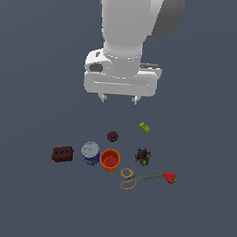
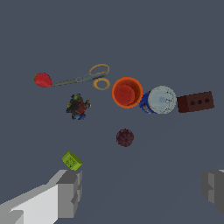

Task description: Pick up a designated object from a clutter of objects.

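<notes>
Hovering high above the speckled cluster (image 1: 142,156) and surrounding clutter, jaws spread wide, gripping nothing.

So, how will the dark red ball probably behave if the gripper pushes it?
The dark red ball looks round, so it would probably roll. It lies apart from the orange cup, so nothing nearby would stop it. Its bumpy surface may slow it slightly.

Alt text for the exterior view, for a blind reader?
A white open gripper hangs above small items scattered on a dark grey floor: a speckled dark lumpy cluster, orange cup, blue-white can, brown box, yellow-handled scissors.
</notes>
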`<state>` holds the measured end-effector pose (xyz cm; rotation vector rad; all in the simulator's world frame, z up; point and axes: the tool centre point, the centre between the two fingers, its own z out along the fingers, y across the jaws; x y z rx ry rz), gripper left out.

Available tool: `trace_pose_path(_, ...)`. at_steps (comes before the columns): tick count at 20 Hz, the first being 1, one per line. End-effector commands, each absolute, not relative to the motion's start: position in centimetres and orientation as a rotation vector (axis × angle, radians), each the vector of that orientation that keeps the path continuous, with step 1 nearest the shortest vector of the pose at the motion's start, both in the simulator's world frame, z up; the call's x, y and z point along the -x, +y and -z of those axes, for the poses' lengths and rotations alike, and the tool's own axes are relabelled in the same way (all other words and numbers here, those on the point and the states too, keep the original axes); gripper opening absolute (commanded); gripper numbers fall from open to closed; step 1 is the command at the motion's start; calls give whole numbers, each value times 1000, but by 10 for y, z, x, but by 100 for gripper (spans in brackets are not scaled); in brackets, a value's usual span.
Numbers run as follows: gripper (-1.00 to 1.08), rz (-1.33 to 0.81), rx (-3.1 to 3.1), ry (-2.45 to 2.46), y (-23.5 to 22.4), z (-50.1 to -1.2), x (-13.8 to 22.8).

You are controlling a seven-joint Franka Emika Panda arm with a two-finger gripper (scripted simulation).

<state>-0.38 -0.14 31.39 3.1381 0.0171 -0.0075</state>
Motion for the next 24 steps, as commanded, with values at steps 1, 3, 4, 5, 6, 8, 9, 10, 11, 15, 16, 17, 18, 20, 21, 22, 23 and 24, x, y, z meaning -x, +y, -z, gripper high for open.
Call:
trace_pose_path(1,100,8,-3138,17,-1,-314,4)
trace_pose_path(3,100,5,-3140,12,-2,-315,3)
trace_pose_path(4,100,2,-3143,7,-3,-316,3)
trace_pose_path(5,100,-2,-3147,-1,-4,-319,3)
trace_pose_path(6,100,-8,-3152,-11,-6,-321,2)
trace_pose_path(8,100,-19,-3161,-28,-9,-327,1)
trace_pose_path(9,100,-23,-3165,-33,-11,-329,1)
trace_pose_path(10,100,-25,-3167,-35,-12,-331,1)
trace_pose_path(11,100,-26,-3168,-36,-12,-332,1)
trace_pose_path(15,100,-24,-3166,-37,-11,-329,1)
trace_pose_path(16,100,-24,-3165,-42,-10,-328,0)
trace_pose_path(17,100,-24,-3165,-48,-9,-326,-1)
trace_pose_path(18,100,-23,-3164,-55,-8,-324,-3)
trace_pose_path(20,100,-23,-3163,-73,-5,-318,-6)
trace_pose_path(21,100,-22,-3162,-84,-3,-315,-8)
trace_pose_path(22,100,-21,-3160,-96,-1,-311,-10)
trace_pose_path(23,100,-20,-3159,-109,1,-307,-12)
trace_pose_path(24,100,-20,-3157,-123,4,-302,-15)
